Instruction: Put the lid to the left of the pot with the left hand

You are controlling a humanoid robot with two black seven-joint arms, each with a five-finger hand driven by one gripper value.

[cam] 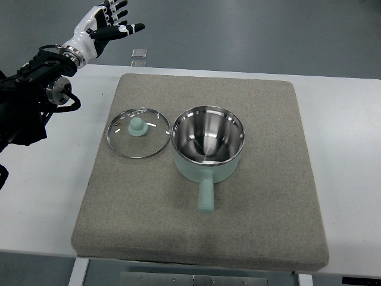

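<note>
Pot (208, 146) mid-mat (268, 226), handle toward the near edge; lid (138, 131) flat, touching its left side. Left hand (106, 25), fingers spread and empty, hovers beyond the surface's (345, 149) far-left corner.

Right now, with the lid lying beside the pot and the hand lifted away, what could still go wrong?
1. The glass lid lies so close to the pot that their rims look nearly touching; a nudge to either could knock them together.
2. The left hand hovers open beyond the table's far edge; returning low, its arm might sweep across the lid's knob.
</note>
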